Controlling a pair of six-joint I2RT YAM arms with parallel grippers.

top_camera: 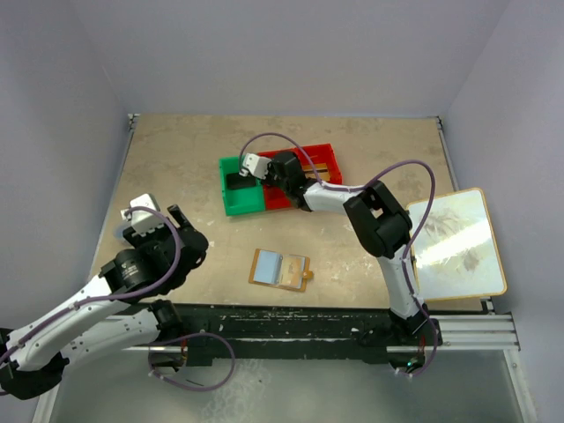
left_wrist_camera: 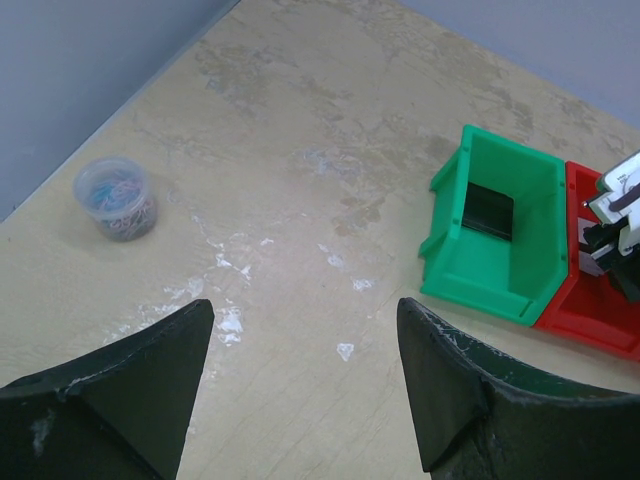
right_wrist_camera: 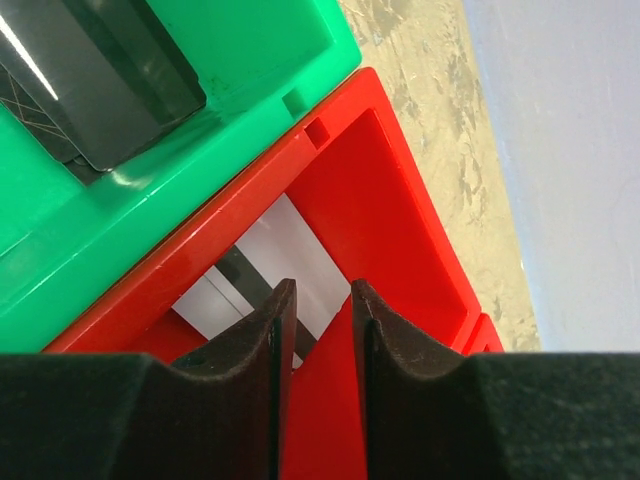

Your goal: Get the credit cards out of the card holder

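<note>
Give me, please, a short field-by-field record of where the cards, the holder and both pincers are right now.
card holder: lying open on the table, apart from both bins
green bin: holds a black card
red bin: holds a pale card with a dark stripe
right pincer: over the red bin, fingers narrowly parted, gripping nothing
left pincer: open, above the table, holding nothing

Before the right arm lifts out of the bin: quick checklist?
1. Right gripper empty: ok, jaws slightly apart, nothing between.
2. Pale card lying in red bin: ok.
3. Black card in green bin: ok.
4. Wallet open on table: ok.
5. Wallet emptied: cannot tell.
6. Left gripper open, holding nothing: ok.
</note>
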